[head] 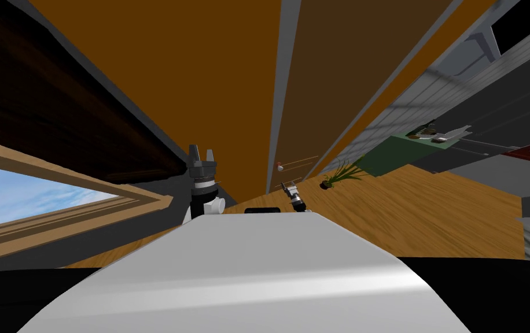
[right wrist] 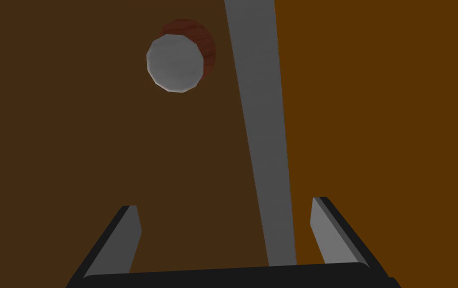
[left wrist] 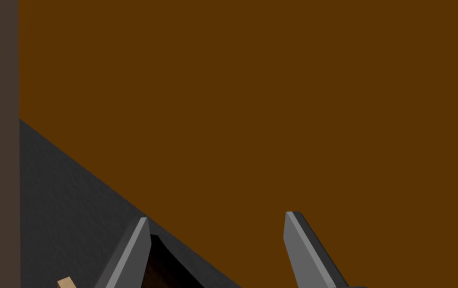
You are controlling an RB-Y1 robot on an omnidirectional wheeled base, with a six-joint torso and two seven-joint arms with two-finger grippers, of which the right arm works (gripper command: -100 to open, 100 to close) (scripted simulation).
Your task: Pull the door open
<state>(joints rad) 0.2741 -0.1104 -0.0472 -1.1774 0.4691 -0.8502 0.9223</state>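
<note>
The right gripper [right wrist: 225, 205] stood open, short of the brown door [right wrist: 98, 150]. Its grey knob [right wrist: 175, 62] sat at eleven o'clock from the gripper, seemingly untouched. The left gripper [left wrist: 217, 217] hung open.

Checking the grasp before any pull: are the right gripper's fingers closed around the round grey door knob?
No, the round grey knob sits well ahead of the open right gripper, touching neither finger.

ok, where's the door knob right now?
In the right wrist view, the grey knob sits on the dark brown door, just beside the grey strip, ahead of the open right tool and not yet between its fingers.
</note>
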